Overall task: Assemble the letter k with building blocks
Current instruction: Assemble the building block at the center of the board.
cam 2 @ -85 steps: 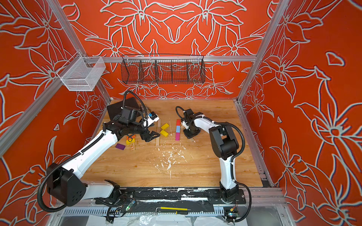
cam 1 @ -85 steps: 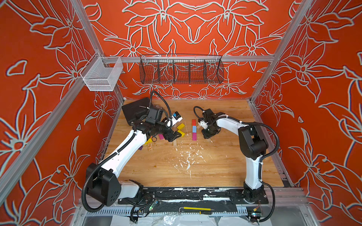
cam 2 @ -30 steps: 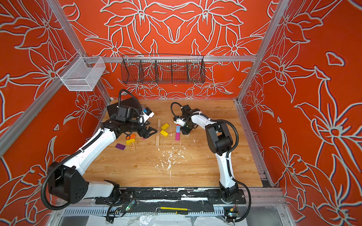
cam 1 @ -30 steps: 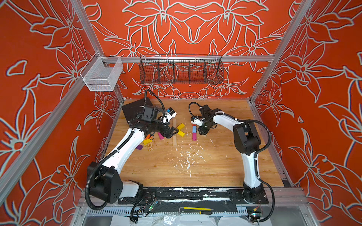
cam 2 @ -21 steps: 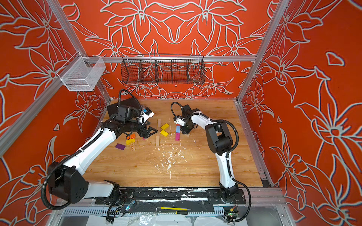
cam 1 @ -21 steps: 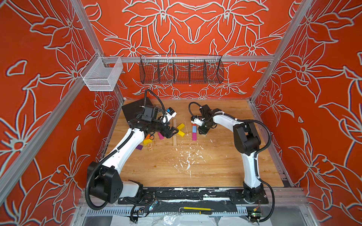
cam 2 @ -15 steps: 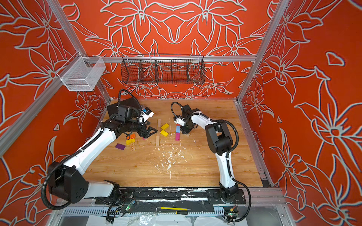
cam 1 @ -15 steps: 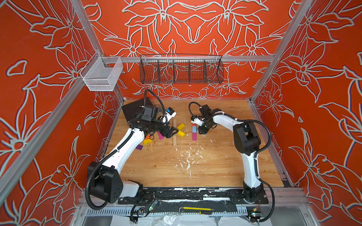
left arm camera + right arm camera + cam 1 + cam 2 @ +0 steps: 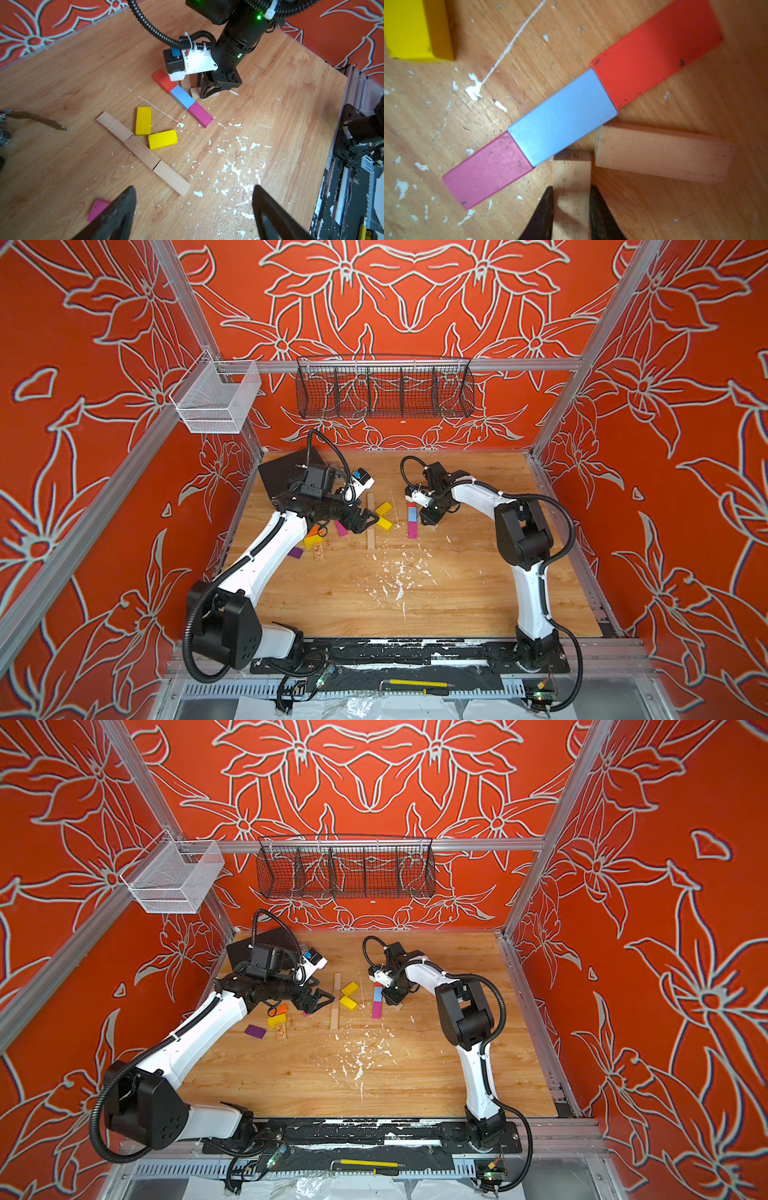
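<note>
In the right wrist view a red block [image 9: 654,52], a blue block [image 9: 562,116] and a magenta block [image 9: 485,168] lie end to end in a straight row. My right gripper [image 9: 572,187] is shut on a pale wood block [image 9: 572,172] whose end meets the blue block's side. A second pale block [image 9: 662,153] slants off the same side. My left gripper [image 9: 193,187] hangs open and empty over the table. It is just off the end of a row of three pale bars [image 9: 143,153] with two yellow blocks [image 9: 143,120] beside it.
A black case [image 9: 286,472] sits in the far left corner. Loose blocks lie under the left arm: magenta [image 9: 341,528], orange [image 9: 316,529], yellow [image 9: 312,540], purple [image 9: 296,552]. White paint flecks [image 9: 399,576] dot the table's middle.
Since about three seconds ago the left gripper has drawn back left off the pale row, and the right gripper has shifted left toward the coloured row. Nothing visibly moves in the last second.
</note>
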### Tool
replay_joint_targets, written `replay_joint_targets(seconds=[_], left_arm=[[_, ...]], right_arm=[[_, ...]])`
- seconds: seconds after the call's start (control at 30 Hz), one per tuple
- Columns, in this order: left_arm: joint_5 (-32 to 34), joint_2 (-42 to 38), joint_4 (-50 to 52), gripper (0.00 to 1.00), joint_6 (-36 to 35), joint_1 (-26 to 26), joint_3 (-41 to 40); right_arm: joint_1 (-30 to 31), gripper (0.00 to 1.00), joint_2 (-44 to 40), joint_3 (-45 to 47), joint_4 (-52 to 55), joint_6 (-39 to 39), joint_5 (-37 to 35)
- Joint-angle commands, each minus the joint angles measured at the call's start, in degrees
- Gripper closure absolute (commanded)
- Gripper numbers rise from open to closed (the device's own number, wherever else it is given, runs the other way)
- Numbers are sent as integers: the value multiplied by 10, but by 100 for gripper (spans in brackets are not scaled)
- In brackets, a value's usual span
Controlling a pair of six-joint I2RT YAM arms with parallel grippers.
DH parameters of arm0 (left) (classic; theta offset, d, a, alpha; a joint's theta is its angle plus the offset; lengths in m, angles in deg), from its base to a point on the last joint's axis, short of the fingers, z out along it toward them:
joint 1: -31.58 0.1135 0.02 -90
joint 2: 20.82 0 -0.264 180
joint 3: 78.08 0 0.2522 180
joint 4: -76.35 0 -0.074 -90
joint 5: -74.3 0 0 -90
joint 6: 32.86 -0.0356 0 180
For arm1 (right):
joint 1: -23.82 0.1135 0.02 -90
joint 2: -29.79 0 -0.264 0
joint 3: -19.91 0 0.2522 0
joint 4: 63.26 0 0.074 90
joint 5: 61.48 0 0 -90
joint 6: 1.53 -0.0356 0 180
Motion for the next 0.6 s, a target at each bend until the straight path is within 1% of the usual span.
replay_joint_targets(seconds=[0.0,0.23,0.57], left_arm=[[-12,4,-4,15,-4,6,14],[-14,5,-4,15,-3,6,14],[-14,6,-3,15,0,8,16]], right_arm=[[0,71,17,-14,11,-3,9],[0,69,16,-15,9,-5,13],[0,56,0,-10,0,-8,9]])
